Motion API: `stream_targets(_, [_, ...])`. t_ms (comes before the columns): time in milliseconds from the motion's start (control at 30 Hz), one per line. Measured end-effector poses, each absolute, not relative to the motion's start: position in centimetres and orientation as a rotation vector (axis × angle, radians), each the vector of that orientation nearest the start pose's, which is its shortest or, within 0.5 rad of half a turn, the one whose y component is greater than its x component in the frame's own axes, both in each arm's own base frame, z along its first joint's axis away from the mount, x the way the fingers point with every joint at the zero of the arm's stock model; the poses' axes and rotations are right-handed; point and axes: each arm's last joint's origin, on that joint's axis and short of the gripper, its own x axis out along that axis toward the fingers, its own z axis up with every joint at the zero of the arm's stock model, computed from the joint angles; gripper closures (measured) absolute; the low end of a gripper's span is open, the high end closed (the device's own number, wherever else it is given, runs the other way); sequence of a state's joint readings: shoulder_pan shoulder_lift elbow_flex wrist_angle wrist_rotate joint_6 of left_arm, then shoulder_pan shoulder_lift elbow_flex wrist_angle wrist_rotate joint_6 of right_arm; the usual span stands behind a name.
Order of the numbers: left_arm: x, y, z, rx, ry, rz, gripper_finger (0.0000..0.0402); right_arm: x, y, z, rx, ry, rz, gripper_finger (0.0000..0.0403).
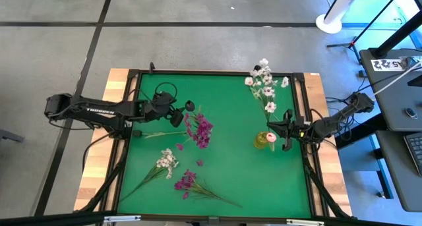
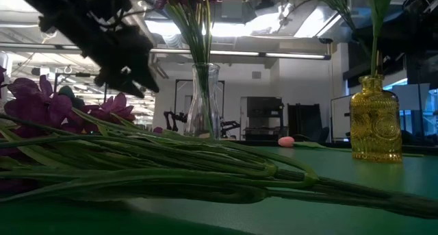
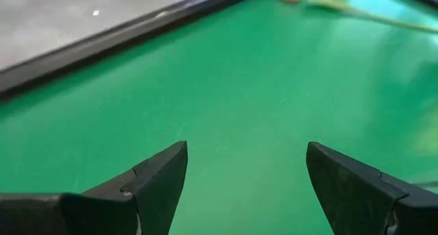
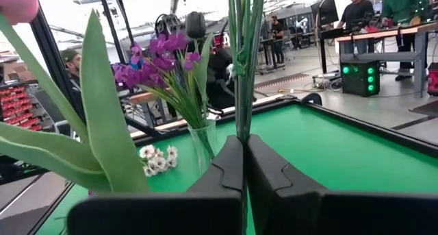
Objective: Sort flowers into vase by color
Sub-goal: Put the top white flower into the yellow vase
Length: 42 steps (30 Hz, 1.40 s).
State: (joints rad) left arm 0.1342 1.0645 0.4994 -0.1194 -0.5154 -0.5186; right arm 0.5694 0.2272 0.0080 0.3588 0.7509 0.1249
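- Here, the left gripper (image 1: pixel 186 111) hovers over the left part of the green mat (image 1: pixel 231 167), its two dark fingers (image 3: pixel 161 180) spread wide with bare mat between them and nothing held.
- Just right of that gripper, a clear glass vase (image 2: pixel 203 101) stands in the middle of the mat, holding magenta-purple flowers (image 1: pixel 200 129).
- The right gripper (image 1: pixel 285 134) sits at the right edge of the mat, its fingers (image 4: pixel 274 187) pressed together; thin green stems (image 4: pixel 243 64) rise just in front of the fingertips, but whether they are pinched cannot be told.
- Touching or just beside that gripper stands a small yellow glass vase (image 1: pixel 262 140); in the low view a green stem rises from its neck.
- A pink tulip bud (image 1: pixel 270 138) shows at the yellow vase, close against the right gripper.
- A spray of white blossoms (image 1: pixel 266 81) shows at the far right part of the mat, beyond the yellow vase.
- A white spray (image 1: pixel 167 161) lies flat on the near left part of the mat, its stem running toward the near left corner.
- Another magenta-purple spray (image 1: pixel 186 182) lies flat just right of it, its stem pointing toward the near right.
- A pink bud (image 2: pixel 286 141) lies on the mat in the low view, between the clear vase and the yellow one.
- People (image 4: pixel 356 12) stand at a table in the room beyond.
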Motion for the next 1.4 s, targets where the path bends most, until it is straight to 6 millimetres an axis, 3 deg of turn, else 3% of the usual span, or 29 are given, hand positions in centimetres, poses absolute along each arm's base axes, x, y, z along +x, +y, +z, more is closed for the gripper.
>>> stream_targets(400, [21.5, 4.6, 26.8, -0.186, 0.461, 0.82, 0.0109, 9.8, 4.0, 18.1, 0.238, -0.128, -0.136, 0.0403])
stream_targets(567, [21.6, 4.6, 29.0, -0.162, 0.443, 0.824, 0.0109, 9.8, 4.0, 18.1, 0.233, -0.124, -0.146, 0.0403])
stream_targets(833, [21.6, 4.6, 29.0, -0.157, 0.459, 0.825, 0.0109, 9.8, 3.8, 17.1, 0.22, -0.05, -0.221, 0.0403])
stream_targets(1167, [21.5, 4.6, 29.0, -0.157, 0.464, 0.826, 0.0109, 9.7, 3.8, 18.2, 0.222, -0.141, -0.189, 0.0403])
stream_targets(1400, [21.5, 4.6, 29.0, -0.16, 0.462, 0.826, 0.0109, 9.8, 3.9, 18.0, 0.231, -0.119, -0.181, 0.0403])
